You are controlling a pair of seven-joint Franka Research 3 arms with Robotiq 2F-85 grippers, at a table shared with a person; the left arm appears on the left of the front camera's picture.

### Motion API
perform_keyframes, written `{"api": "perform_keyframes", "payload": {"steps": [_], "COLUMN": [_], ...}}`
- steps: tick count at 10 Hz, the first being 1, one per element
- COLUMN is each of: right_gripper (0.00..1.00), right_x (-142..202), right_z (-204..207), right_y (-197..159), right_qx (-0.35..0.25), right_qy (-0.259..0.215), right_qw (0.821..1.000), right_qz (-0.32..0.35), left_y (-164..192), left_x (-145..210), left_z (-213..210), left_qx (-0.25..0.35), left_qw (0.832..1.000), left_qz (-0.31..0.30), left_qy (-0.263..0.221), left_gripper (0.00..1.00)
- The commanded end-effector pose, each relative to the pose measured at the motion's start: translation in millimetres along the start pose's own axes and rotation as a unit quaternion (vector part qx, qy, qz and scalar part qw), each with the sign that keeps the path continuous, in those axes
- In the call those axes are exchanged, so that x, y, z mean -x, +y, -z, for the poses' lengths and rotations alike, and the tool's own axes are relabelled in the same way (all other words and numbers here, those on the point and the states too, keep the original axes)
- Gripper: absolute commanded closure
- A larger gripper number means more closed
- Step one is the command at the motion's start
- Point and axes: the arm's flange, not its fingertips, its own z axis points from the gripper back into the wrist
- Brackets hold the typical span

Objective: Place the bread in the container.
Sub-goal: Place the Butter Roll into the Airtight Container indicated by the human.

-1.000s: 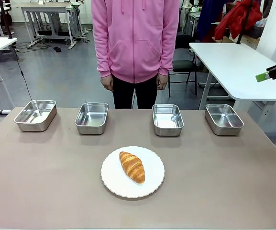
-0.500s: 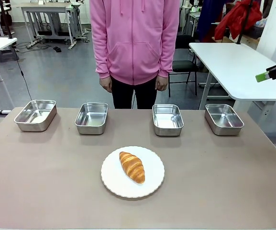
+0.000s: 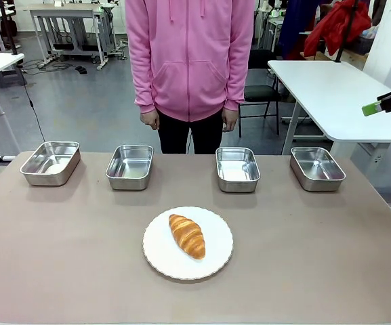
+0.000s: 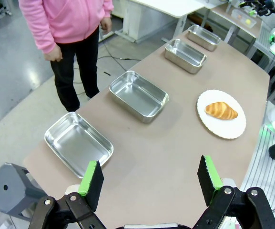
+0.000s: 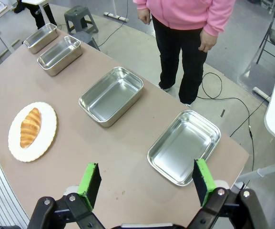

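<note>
The bread, a golden-brown croissant (image 3: 187,235), lies on a round white plate (image 3: 215,261) at the table's near middle. Behind it stands a row of several identical shallow steel pans (image 3: 130,166); I cannot tell which one is the container. My left gripper (image 4: 150,180) hangs high over the table's left end, open and holding nothing, with the croissant (image 4: 221,110) far ahead of it. My right gripper (image 5: 146,182) is open and high over the right end, above a pan (image 5: 184,145), and the croissant (image 5: 30,126) lies far off. In the front view the right gripper (image 3: 383,101) pokes in at the right edge.
A person in a pink hoodie (image 3: 190,54) stands at the far side, hands (image 3: 230,120) hanging down, off the table. A white table (image 3: 331,88) stands behind on the right. The brown tabletop (image 3: 59,250) is bare around the plate.
The person has shifted slightly to the left. The croissant, plate, pans and grippers have not moved.
</note>
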Motion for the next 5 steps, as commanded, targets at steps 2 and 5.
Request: {"api": "perform_keyframes", "payload": {"steps": [2, 5], "right_gripper": [0.00, 0.00], "right_x": [-0.9, -0.9], "right_z": [0.4, 0.4], "right_y": [-0.7, -0.7], "right_qx": [-0.004, -0.004], "right_qy": [-0.007, -0.007], "right_qw": [1.000, 1.000], "right_qz": [-0.004, -0.004], "left_y": [1.1, 1.1], "left_x": [-1.0, -1.0], "left_z": [-2.2, -2.2], "left_qx": [-0.001, -0.001], "left_qw": [1.000, 1.000], "left_qz": [0.004, 0.004], "left_qy": [-0.001, -0.001], "left_gripper": [0.00, 0.00]}}
